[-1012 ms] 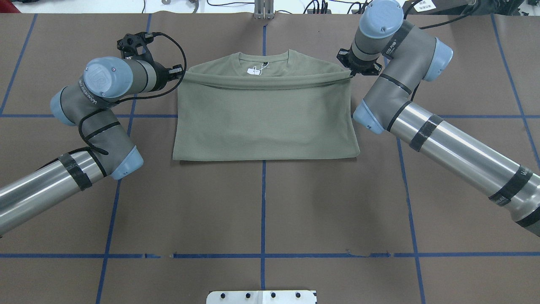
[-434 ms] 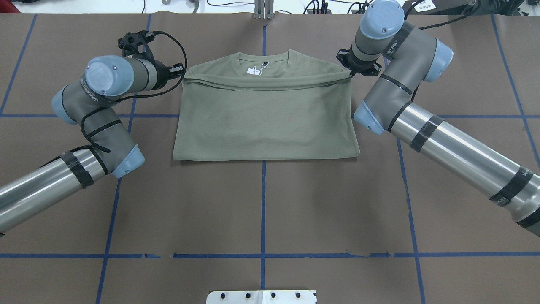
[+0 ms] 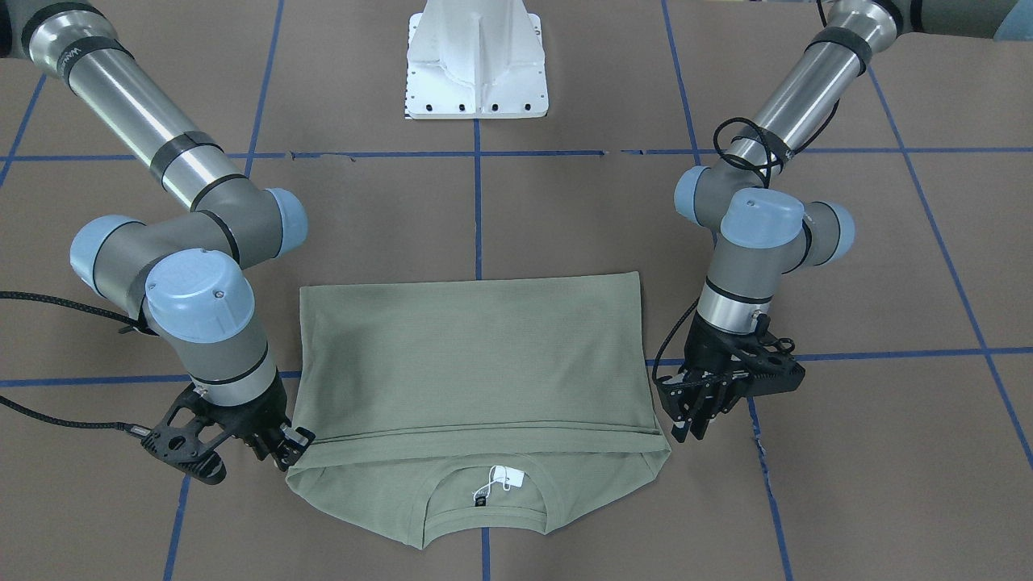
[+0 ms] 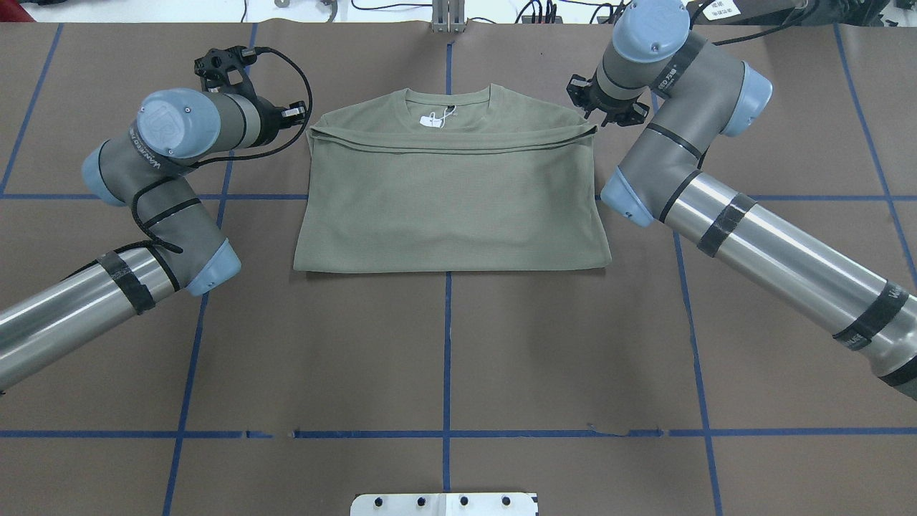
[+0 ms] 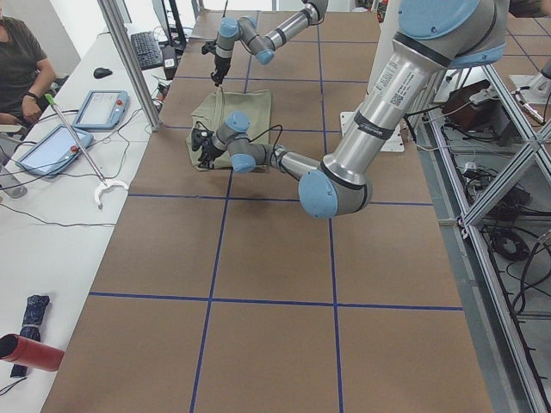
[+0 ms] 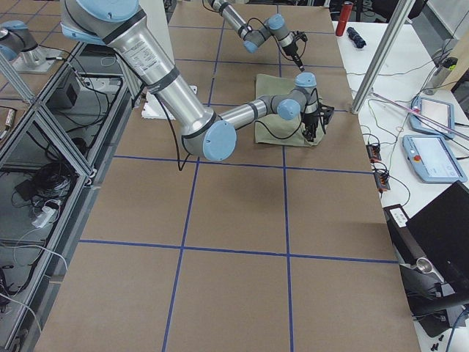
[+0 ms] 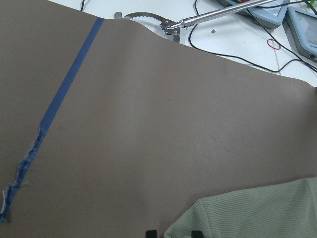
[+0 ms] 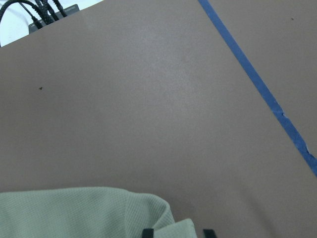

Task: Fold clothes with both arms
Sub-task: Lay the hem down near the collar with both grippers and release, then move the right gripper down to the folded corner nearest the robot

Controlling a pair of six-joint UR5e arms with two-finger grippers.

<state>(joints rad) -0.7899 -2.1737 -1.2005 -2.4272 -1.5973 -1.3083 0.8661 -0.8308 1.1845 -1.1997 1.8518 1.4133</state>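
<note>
The clothes are one sage-green shirt [image 4: 448, 208] [image 3: 476, 355], lying flat with its lower half folded up to just below the collar. The white hang tag [image 4: 430, 120] shows at the neck. My left gripper [image 4: 299, 113] [image 3: 690, 420] stands open just off the folded edge's left corner, clear of the cloth. My right gripper [image 4: 598, 118] [image 3: 290, 448] is open beside the opposite corner. In each wrist view the two fingertips stand apart at the bottom edge, with a corner of shirt [image 7: 237, 213] [image 8: 74, 213] lying on the table below them.
The brown table cover is marked with blue tape lines [image 4: 447, 344]. The white pedestal base [image 3: 476, 64] stands at the robot's side. Beyond the far edge are cables, tablets [image 5: 95, 107] and a seated person [image 5: 17, 60].
The folded edge, held slightly raised before, now lies flat on the shirt. Both grippers have let go and drawn a little away from the corners, toward the far edge.
</note>
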